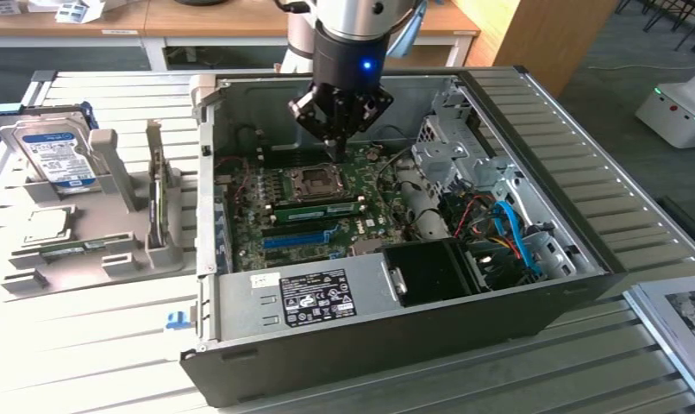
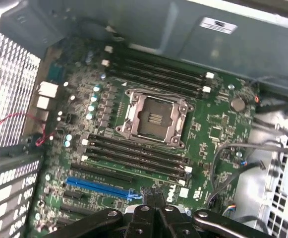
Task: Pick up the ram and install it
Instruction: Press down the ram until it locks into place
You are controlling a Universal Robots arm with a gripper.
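Bench (image 1: 83, 345): pale ribbed metal slats.
Case (image 1: 554, 302): black boxy steel, open.
Ram (image 1: 316, 209): thin green stick, seated in the board.
End effector (image 1: 338, 148): black fingers closed, empty.

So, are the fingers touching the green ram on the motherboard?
Apart. In the exterior view the shut fingers end above the socket's far edge, and the whole socket lies between them and the ram.

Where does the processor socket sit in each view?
Exterior view: the processor socket lies in the middle of the open computer case.
Wrist view: the processor socket lies between two groups of dark memory slots.
Shared landmark: the blue slot beside it.
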